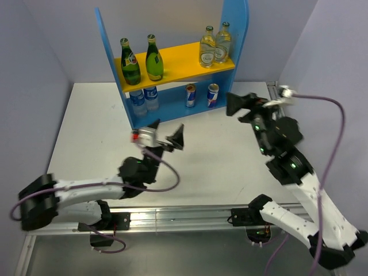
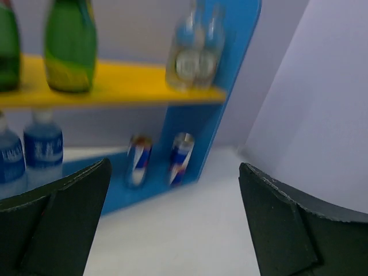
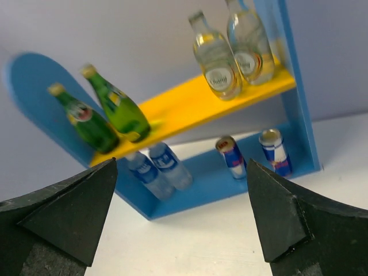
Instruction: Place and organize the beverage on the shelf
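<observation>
Left gripper [image 1: 167, 133] and right gripper [image 1: 244, 105] sit spread wide and empty, shelf [image 1: 109, 52] ahead of them holding green bottles [image 1: 130, 62] and clear bottles [image 1: 207, 47] on top, cans [image 1: 191, 95] below, risk is a forward swing clipping it and toppling a bottle

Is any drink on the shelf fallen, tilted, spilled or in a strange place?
Nothing stands out. On the shelf, the two green bottles and two clear bottles stand upright on the yellow board; two small water bottles and two cans stand upright below, sorted in pairs.
</observation>
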